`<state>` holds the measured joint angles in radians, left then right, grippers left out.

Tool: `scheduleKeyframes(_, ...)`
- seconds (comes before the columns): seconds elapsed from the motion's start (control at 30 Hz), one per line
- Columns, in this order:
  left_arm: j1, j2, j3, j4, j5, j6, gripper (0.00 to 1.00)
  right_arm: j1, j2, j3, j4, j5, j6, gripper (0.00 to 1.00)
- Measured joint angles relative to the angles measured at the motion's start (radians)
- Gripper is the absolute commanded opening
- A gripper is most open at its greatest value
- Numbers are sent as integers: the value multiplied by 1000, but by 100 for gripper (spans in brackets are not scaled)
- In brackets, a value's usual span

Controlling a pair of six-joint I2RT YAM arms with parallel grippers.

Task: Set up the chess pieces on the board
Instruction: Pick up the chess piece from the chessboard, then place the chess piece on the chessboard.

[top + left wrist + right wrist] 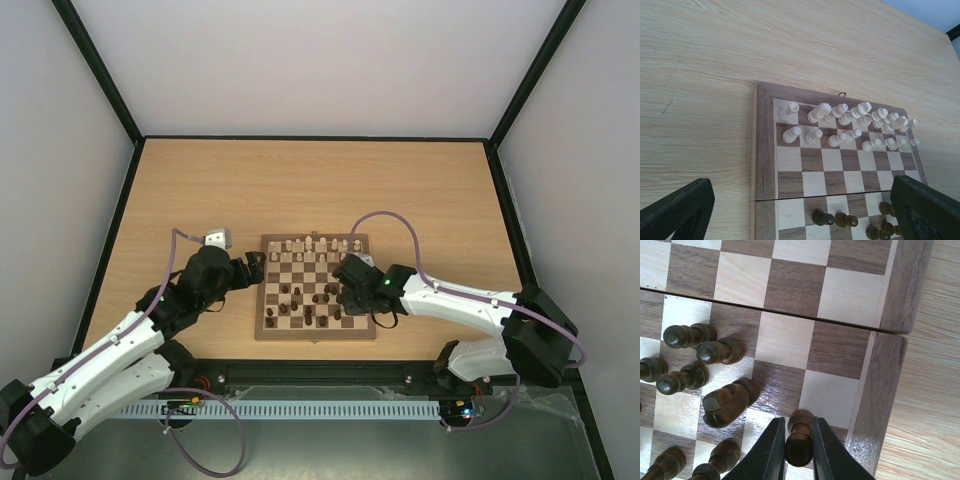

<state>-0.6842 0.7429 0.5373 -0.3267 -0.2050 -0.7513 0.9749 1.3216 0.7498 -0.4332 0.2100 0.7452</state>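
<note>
The board [262, 300] lies near the table's front, between my two arms. Pale chess pieces [310, 244] stand in two rows along its far side, also visible in the left wrist view [845, 125]. Dark pieces [310, 300] are scattered over the near half. My right gripper [799, 424] is shut on a dark pawn [799, 442] close to the board's right border [890, 390]. A dark knight [725, 402] and several dark pawns stand just left of it. My left gripper [801, 185] hangs open over the board's left side [765, 150], holding nothing.
A wooden tabletop [200, 190] surrounds the board, with dark rails along its edges and white walls behind. A purple cable [400, 225] loops from the right arm over the table behind the board. A small grey block [215, 239] sits on the left wrist.
</note>
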Motion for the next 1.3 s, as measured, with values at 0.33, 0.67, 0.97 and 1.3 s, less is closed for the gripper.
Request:
scheduleKeyframes(0.33, 0, 0, 0, 8, 7, 0, 99, 34, -32, -11, -56, 14, 39, 11)
scheduleKeyframes(0.67, 0, 11, -2, 22, 19, 0, 100, 76, -84, -37, -122, 13, 94, 11)
scheduleKeyframes(0.97, 0, 11, -11, 23, 20, 0, 99, 115, -84, -37, -125, 8, 116, 11)
scheduleKeyframes(1.3, 0, 25, -11, 30, 21, 0, 100, 142, -65, -24, -139, 16, 133, 12)
